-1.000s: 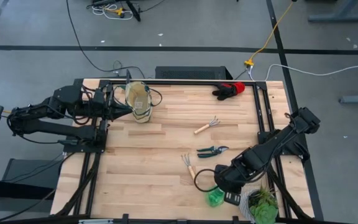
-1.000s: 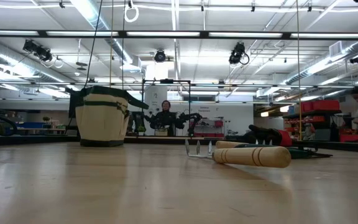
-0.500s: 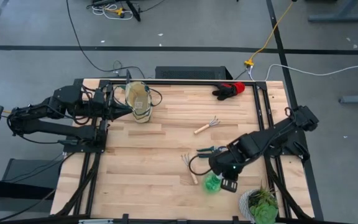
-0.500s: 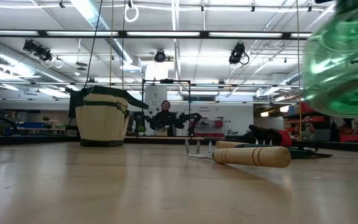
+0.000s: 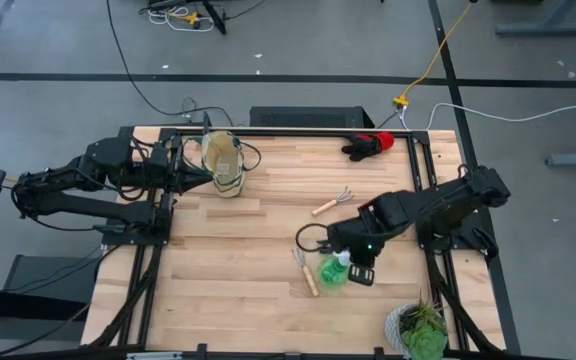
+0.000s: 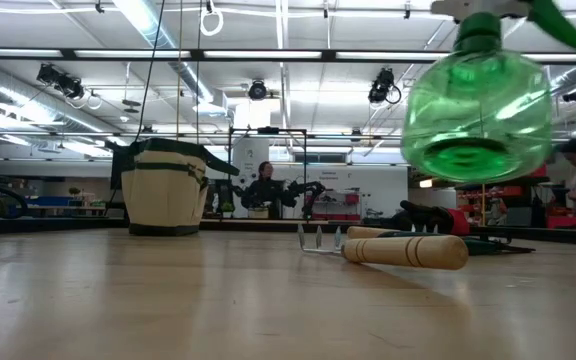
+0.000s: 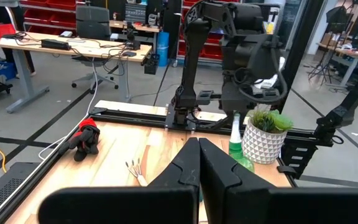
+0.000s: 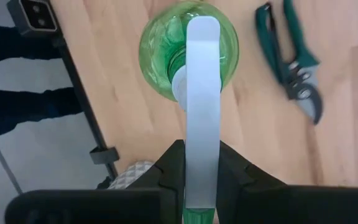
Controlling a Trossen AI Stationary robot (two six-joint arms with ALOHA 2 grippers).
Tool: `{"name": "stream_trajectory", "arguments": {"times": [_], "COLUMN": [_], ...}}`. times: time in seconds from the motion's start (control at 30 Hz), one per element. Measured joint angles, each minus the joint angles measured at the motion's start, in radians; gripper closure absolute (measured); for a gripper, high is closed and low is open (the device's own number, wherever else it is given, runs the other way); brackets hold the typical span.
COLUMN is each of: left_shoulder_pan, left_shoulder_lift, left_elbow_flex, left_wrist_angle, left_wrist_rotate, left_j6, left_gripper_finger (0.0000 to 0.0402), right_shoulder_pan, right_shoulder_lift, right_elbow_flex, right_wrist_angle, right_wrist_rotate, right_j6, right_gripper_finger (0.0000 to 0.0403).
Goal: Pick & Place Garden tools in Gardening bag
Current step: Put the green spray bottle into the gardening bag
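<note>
Spray bottle (image 6: 479,105): green, translucent and round-bodied with a white trigger head, it hangs clear of the wooden table (image 5: 228,270) in the near-right part, just beside one mini rake (image 5: 304,269).
Right gripper (image 8: 202,163): its fingers are clamped on the bottle's white handle, so the body dangles neck-up and can likely travel over the other tools without snagging.
Gardening bag (image 5: 224,163): beige canvas, bucket-shaped, with dark loop handles, it stands upright at the far-left corner, well apart from the bottle.
Left gripper (image 5: 204,177): fingers pressed together, it hovers idle near the bag, well above the table.
Pruning shears (image 8: 293,58): dark green handles, lying flat on the wood close to the lifted bottle.
Second rake (image 5: 333,202): wooden handle, metal tines, mid-table.
Gloves (image 5: 370,144): red and black, bunched at the far edge.
Potted plant (image 5: 420,330): leafy, in a patterned pot at the near-right corner, no part of the load.
Progress: judged early, with every other tool on the table.
</note>
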Motion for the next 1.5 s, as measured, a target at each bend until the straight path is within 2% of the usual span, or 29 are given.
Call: {"name": "stream_trajectory", "arguments": {"times": [0.5, 1.03, 1.5], "left_shoulder_pan": [0.0, 0.0, 0.0], "left_shoulder_lift": [0.0, 0.059, 0.064], "left_elbow_flex": [0.0, 0.0, 0.0], "left_wrist_angle": [0.0, 0.0, 0.014], "left_wrist_rotate": [0.0, 0.0, 0.0], "left_j6": [-0.001, -0.007, -0.007], "left_gripper_finger": [0.0399, 0.0399, 0.0399], "right_shoulder_pan": [-0.149, -0.215, -0.276], "right_shoulder_lift": [0.0, 0.0, 0.0], "right_elbow_flex": [0.0, 0.001, 0.191], "right_wrist_angle": [0.001, 0.023, 0.016], "right_wrist_rotate": [0.026, 0.051, 0.174], "right_j6": [-0.158, -0.242, -0.294], "right_gripper_finger": [0.0348, 0.0348, 0.0348]}}
